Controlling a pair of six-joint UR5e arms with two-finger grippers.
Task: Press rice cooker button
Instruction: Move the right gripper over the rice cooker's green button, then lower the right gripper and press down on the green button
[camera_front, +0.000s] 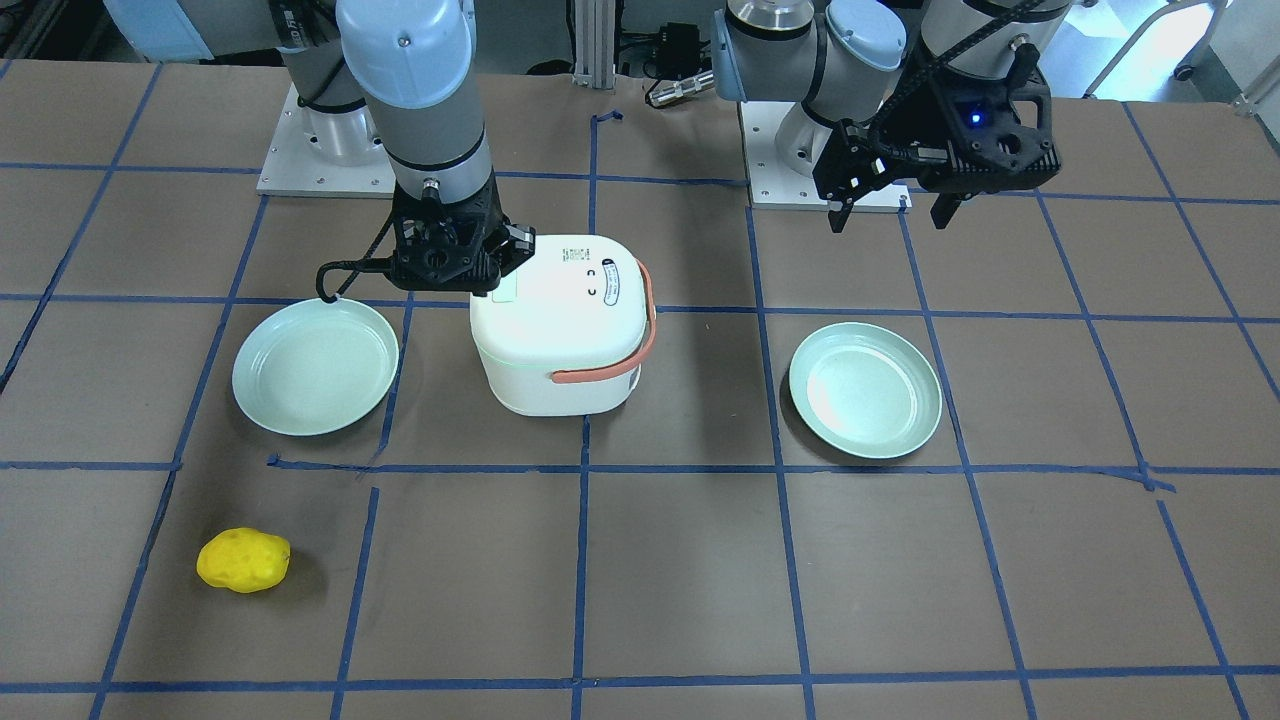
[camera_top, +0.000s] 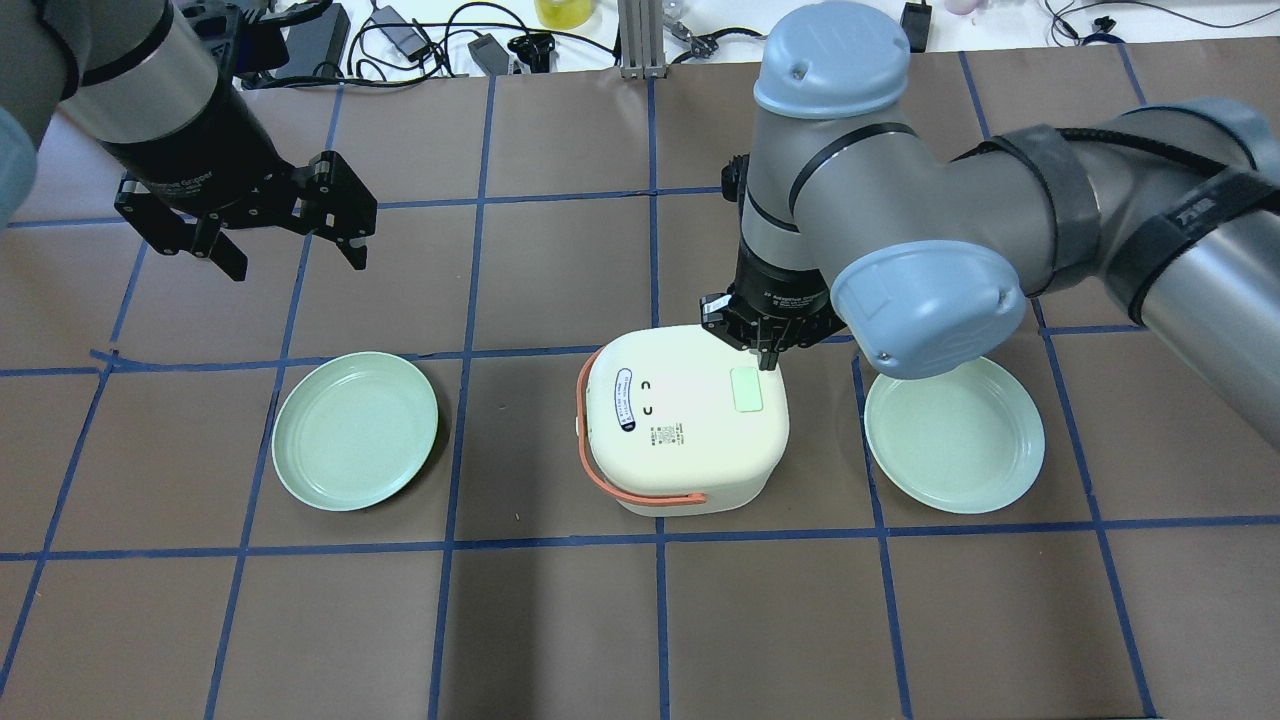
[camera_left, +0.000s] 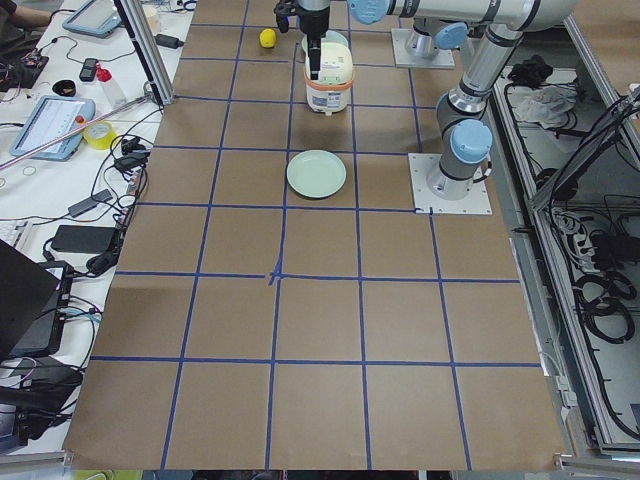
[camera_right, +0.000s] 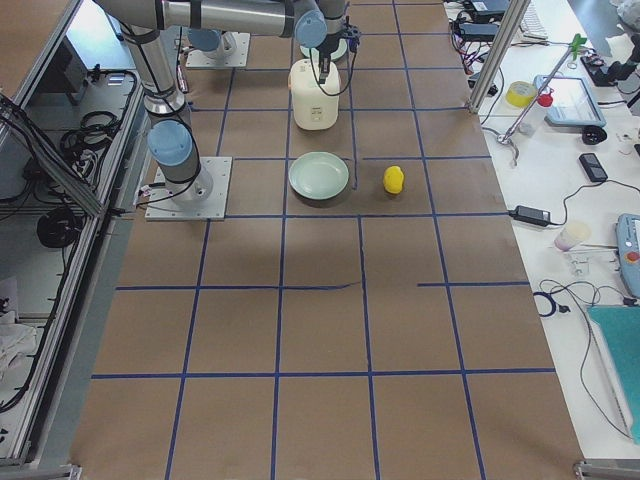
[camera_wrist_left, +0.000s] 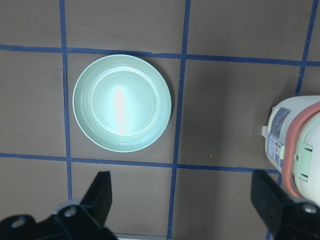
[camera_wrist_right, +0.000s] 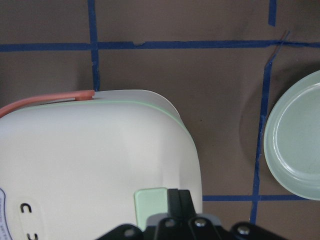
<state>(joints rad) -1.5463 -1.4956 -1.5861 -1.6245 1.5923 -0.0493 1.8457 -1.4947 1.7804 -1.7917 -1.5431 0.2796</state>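
The white rice cooker with an orange handle stands mid-table, also in the front view. Its pale green button is on the lid. My right gripper is shut and empty, pointing straight down at the lid by the button's edge. In the right wrist view its tips sit right beside the button; I cannot tell if they touch. My left gripper is open and empty, hovering well to the cooker's left, above a plate.
Two pale green plates flank the cooker, one on its left and one on its right. A yellow lumpy object lies on the table toward the operators' side. Blue tape lines grid the brown table.
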